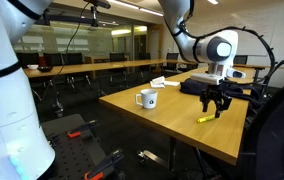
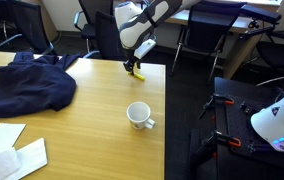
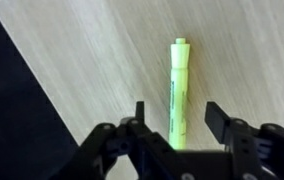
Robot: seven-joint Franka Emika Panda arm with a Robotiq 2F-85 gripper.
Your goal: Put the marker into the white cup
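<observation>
The yellow marker (image 3: 178, 90) lies flat on the wooden table, near its edge, and shows in both exterior views (image 1: 208, 117) (image 2: 135, 73). My gripper (image 3: 178, 115) is open and hovers right over it, one finger on each side of the marker, not touching it. The gripper also shows in both exterior views (image 1: 216, 104) (image 2: 134, 65). The white cup (image 1: 148, 99) stands upright on the table some way from the marker, with a dark logo on its front. It shows from above, empty, in an exterior view (image 2: 139, 114).
A dark blue cloth (image 2: 22, 82) lies bunched on the table. White papers (image 2: 7, 152) lie at one corner. The table edge (image 3: 42, 90) runs close to the marker. Office chairs (image 2: 102, 30) stand around the table.
</observation>
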